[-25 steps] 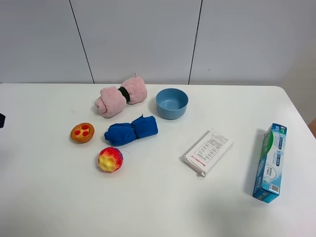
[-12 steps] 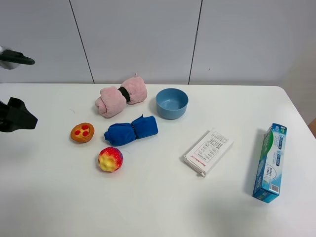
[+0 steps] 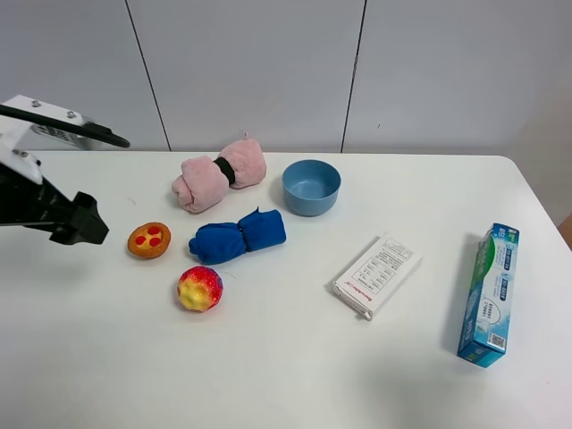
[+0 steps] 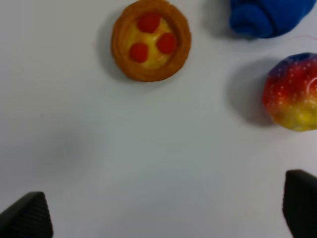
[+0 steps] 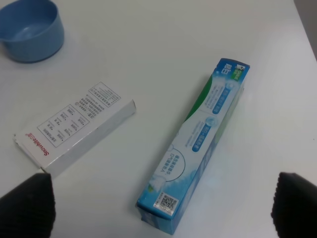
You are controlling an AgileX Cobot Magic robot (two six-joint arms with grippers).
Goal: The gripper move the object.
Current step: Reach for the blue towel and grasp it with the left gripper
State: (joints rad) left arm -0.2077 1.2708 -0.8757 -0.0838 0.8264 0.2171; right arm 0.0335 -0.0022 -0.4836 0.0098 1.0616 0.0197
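1. Newly pushed in from the left edge of the high view: left gripper [image 3: 88, 229], fingers spread wide, holding nothing.
2. Just to its right, centre-left: tart [image 3: 149, 239], untouched, probably the thing to move.
3. Approach under way; no grasp yet.
4. Out of the high view: right gripper [image 5: 162, 198], also spread, above toothpaste box [image 5: 195, 144].

The white box [image 5: 74, 130], lying right of centre in the exterior high view, bears a red word at one short end that reads "Snowhite". Its printed panel is too small to read. The blue carton [image 5: 198, 148] at the right edge shows a QR code and illegible lettering
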